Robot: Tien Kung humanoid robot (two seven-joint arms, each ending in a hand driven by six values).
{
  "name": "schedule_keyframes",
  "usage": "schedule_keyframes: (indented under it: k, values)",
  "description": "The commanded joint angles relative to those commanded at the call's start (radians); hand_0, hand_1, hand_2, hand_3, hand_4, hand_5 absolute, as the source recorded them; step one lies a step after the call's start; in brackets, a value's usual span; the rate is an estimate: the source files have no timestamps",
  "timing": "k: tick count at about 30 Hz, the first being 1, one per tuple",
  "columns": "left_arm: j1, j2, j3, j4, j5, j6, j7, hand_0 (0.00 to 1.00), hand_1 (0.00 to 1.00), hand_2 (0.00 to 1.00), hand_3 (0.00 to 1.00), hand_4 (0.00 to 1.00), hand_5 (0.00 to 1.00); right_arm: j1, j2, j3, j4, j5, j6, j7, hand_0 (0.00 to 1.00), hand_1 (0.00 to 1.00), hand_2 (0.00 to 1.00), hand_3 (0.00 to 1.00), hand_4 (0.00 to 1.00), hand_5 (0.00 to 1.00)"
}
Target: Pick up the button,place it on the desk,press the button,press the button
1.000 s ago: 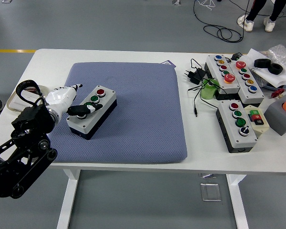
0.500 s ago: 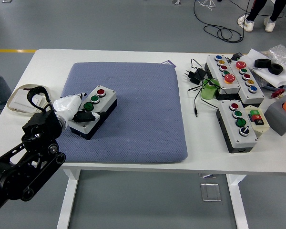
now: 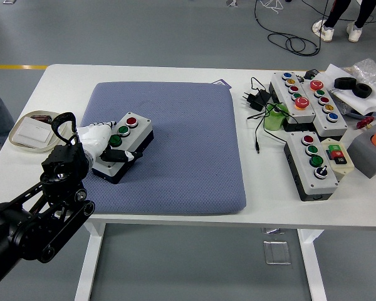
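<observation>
Head view is showing the left robot hand [image 3: 109,149] sliding nearer than a second ago, fingers spread over the button box [image 3: 121,146] sitting directly beneath on the blue mat [image 3: 188,138], suggesting a grasp is about to follow.

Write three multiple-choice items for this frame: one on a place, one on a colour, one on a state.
1. Where does the button box at the left robot hand sit?
A. on the blue-grey pad
B. on bare tabletop
C. on the oval dish

2. Which colour is that box's farthest button?
A. yellow
B. red
C. blue

3. What is the left robot hand doing?
A. holding the black adapter
B. lying on the box's near end
C. resting off the table

Answers: 1 A, the pad lies under the box. 2 B, the far cap is red. 3 B, the hand covers the box's near end.
</observation>
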Motion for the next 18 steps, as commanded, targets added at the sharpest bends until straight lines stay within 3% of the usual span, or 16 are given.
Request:
schedule_keyframes:
  k: [4, 5, 10, 11, 16, 17, 18]
  values:
    - [-0.004, -0.008, 0.009, 0.021, 0.017, -0.016, 0.0, 0.729, 0.896, 0.998, 0.998, 0.962, 0.466, 0.0, 0.0, -0.002, 0.0, -0.003, -0.002, 0.001, 0.753, 0.741, 0.817, 0.652, 0.445, 0.26]
    - [-0.006, -0.011, 0.011, 0.029, 0.018, -0.018, 0.001, 0.528, 0.682, 0.871, 0.998, 0.877, 0.366, 0.0, 0.0, -0.001, 0.0, -0.008, -0.002, 0.002, 0.75, 0.734, 0.809, 0.648, 0.444, 0.262]
    - [-0.016, -0.008, 0.012, 0.039, 0.018, -0.01, -0.007, 0.528, 0.682, 0.871, 0.998, 0.877, 0.366, 0.001, 0.0, -0.005, 0.0, -0.01, -0.004, 0.003, 0.75, 0.734, 0.809, 0.648, 0.444, 0.262]
    - [-0.017, -0.007, 0.012, 0.038, 0.018, -0.007, -0.011, 0.421, 0.428, 0.531, 0.825, 0.735, 0.141, 0.001, 0.0, -0.006, 0.0, -0.009, -0.004, 0.004, 0.745, 0.734, 0.807, 0.646, 0.443, 0.26]
    - [-0.031, 0.001, 0.012, 0.052, 0.018, 0.008, -0.033, 0.421, 0.428, 0.531, 0.825, 0.735, 0.141, 0.003, 0.0, -0.011, 0.0, -0.011, -0.005, 0.005, 0.745, 0.734, 0.807, 0.646, 0.443, 0.26]
    - [-0.032, 0.002, 0.013, 0.053, 0.018, 0.009, -0.035, 0.263, 0.237, 0.246, 0.416, 0.542, 0.002, 0.003, 0.0, -0.011, 0.0, -0.012, -0.005, 0.005, 0.743, 0.73, 0.805, 0.645, 0.443, 0.264]
    - [-0.032, 0.004, 0.015, 0.055, 0.018, 0.012, -0.039, 0.263, 0.237, 0.246, 0.416, 0.542, 0.002, 0.003, 0.0, -0.012, 0.0, -0.012, -0.006, 0.005, 0.743, 0.73, 0.805, 0.645, 0.443, 0.264]
